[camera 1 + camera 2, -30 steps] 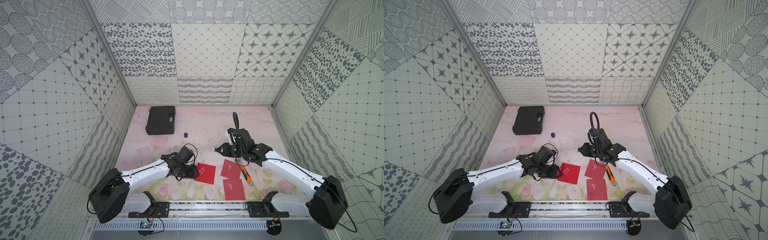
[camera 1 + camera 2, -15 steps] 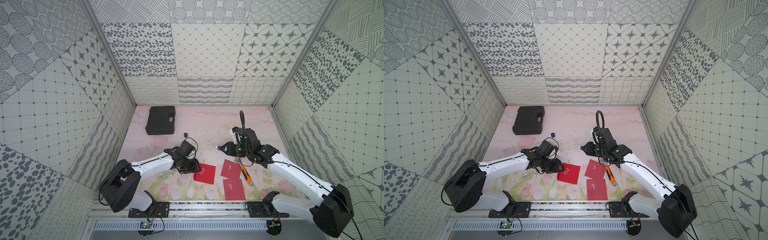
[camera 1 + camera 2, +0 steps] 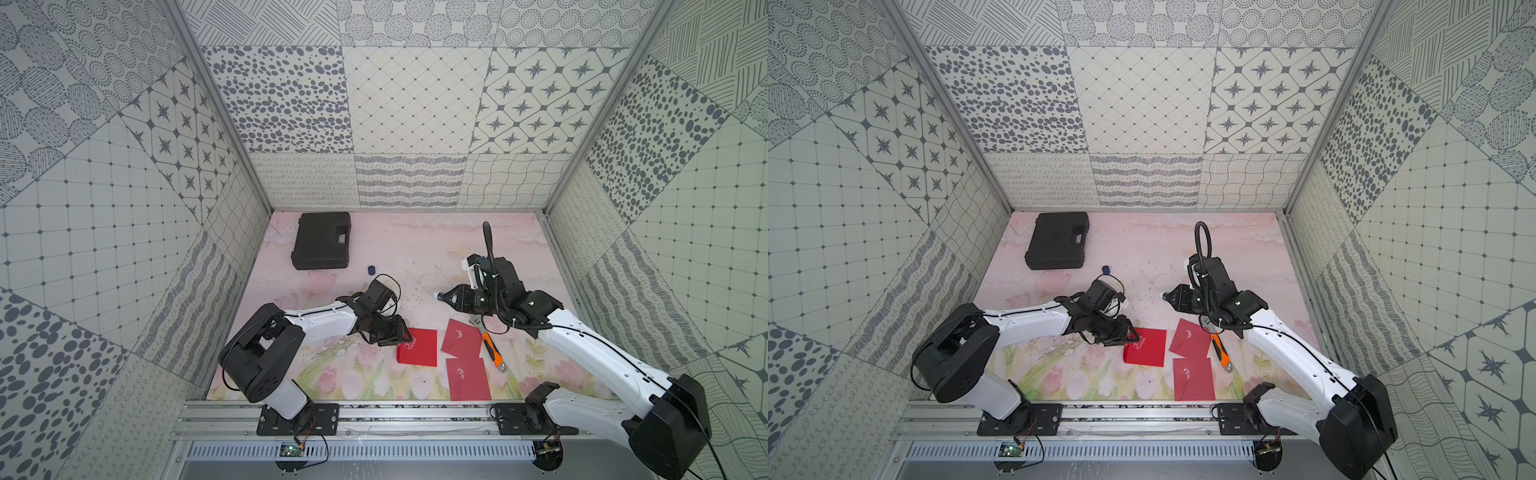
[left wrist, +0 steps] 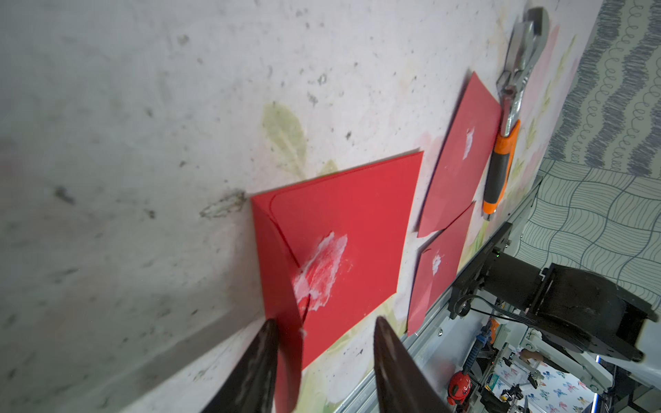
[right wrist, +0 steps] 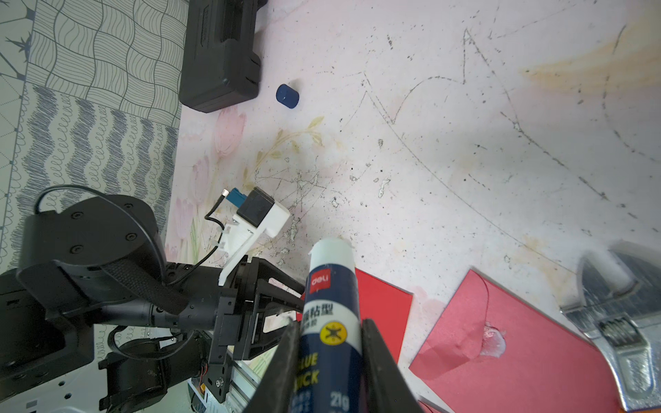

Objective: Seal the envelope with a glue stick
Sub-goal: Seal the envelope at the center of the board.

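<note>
With glue [image 4: 323,266] seen smeared on the red envelope [image 4: 357,214] and its raised flap [image 4: 277,271] straddled, not clamped, by the parted left hand [image 4: 325,320], the uncapped glue stick [image 5: 334,271] is held clear in the closed right hand [image 5: 331,323]; flap-pressing is judged due next.

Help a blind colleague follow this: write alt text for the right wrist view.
The right gripper holds an uncapped glue stick, white tip out, over a scuffed pink table. Beyond it the left gripper is at a red envelope; the blue cap lies near a black case, and a wrench lies beside another envelope.
</note>
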Controlling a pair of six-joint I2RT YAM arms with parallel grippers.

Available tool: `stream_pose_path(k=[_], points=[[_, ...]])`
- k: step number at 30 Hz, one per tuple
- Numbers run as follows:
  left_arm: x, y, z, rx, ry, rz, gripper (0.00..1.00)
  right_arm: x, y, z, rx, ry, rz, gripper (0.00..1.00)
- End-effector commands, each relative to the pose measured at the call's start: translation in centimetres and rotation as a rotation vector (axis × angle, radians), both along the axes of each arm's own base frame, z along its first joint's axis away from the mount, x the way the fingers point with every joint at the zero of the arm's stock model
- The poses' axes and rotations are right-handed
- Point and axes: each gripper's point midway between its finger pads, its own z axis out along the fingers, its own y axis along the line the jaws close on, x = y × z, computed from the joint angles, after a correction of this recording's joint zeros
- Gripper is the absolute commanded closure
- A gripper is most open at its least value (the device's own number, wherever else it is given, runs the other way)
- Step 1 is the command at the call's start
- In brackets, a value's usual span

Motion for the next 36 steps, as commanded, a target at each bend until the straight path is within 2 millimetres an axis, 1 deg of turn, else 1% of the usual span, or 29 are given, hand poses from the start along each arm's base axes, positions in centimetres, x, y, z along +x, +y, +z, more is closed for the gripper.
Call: stream_pose_path(k=[1,4,6,13,17,20,23,30,36], points=[[0.2,-1.8,0.3,-0.106,0.023,-0.008,0.53,-0.1,-0.2,0.9,0.022,-0.027,-0.003,1.0],[0.0,-1.8,-0.4,-0.101,0.042,-0.006,0.51,-0.2,-0.3,1.0,0.022,-0.028,-0.005,1.0],[0.0,-1.6,-0.4,-0.089,0.038,0.001,0.51,-0.3,-0.4,0.9,0.019,-0.025,-0.007,1.0],[-0.3,0.3,1.1,-0.01,-0.006,0.013,0.5,-0.3,-0.5,0.9,0.011,-0.027,-0.01,1.0],[-0.8,0.5,2.2,-0.027,-0.012,0.015,0.51,-0.2,-0.4,1.1,0.014,-0.03,-0.009,1.0],[-1.0,-0.2,2.7,-0.059,-0.006,0.006,0.51,-0.1,-0.4,1.1,0.014,-0.03,-0.007,1.0],[-1.0,-1.1,2.8,-0.085,0.002,-0.006,0.52,-0.1,-0.3,1.2,0.016,-0.032,-0.006,1.0],[-0.6,-3.0,2.6,-0.121,0.01,-0.023,0.53,-0.3,-0.5,1.2,0.012,-0.032,-0.006,1.0],[-0.1,-4.1,2.2,-0.136,0.013,-0.031,0.53,-0.3,-0.4,1.0,0.012,-0.023,-0.004,1.0]])
